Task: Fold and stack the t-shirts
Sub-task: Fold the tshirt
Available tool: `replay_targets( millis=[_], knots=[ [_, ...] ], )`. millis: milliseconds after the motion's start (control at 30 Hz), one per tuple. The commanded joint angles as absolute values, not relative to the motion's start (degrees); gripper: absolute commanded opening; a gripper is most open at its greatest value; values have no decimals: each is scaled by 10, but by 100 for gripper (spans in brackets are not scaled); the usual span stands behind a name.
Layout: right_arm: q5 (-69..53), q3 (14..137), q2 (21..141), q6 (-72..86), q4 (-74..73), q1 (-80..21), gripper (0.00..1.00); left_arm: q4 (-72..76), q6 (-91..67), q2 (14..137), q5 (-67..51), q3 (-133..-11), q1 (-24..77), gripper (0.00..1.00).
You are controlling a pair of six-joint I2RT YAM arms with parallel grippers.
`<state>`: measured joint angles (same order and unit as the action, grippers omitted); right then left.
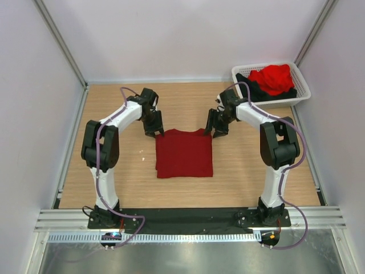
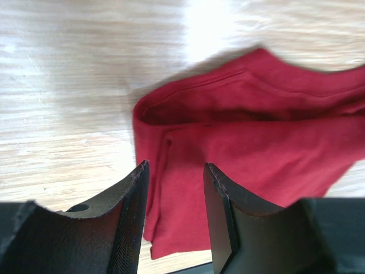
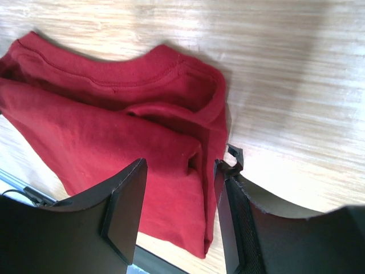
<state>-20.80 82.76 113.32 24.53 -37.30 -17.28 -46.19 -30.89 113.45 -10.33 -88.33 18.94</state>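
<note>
While crimson shirt lies folded at frame centre, left gripper and right gripper hover at its upper corners, both spread apart.

Spreading out in light wood grain as the tabletop. Closing it in at 9, 12 and 3 o'clock as plain white walls on grey metal posts. Running along 6 o'clock as a black strip and a slotted white rail. Catching bright glare on the wood.
</note>
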Motion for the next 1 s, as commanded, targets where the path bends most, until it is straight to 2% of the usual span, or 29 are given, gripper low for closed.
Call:
replay_targets(
  millis=[0, 367, 667, 800, 833, 867, 900, 967],
  knots=[
    [-205, 832, 1110, 239, -381, -176, 57, -487, -294, 1132, -91, -910, 189, 44],
    [-220, 816, 1123, 251, -355, -176, 52, -486, -306, 1171, -114, -936, 189, 41],
    [-233, 835, 1144, 262, -352, -177, 44, -480, -317, 1184, -121, -941, 188, 41],
    [-236, 836, 1147, 265, -350, -177, 33, -480, -319, 1196, -127, -953, 189, 33],
    [-237, 836, 1144, 267, -352, -177, 24, -482, -323, 1196, -125, -953, 188, 24],
    [-239, 835, 1142, 268, -351, -176, 19, -482, -323, 1193, -122, -953, 188, 20],
    [-239, 834, 1138, 270, -352, -177, 9, -481, -324, 1180, -117, -948, 188, 16],
    [-239, 832, 1123, 272, -358, -177, 2, -479, -326, 1164, -108, -938, 189, 10]
  ],
)
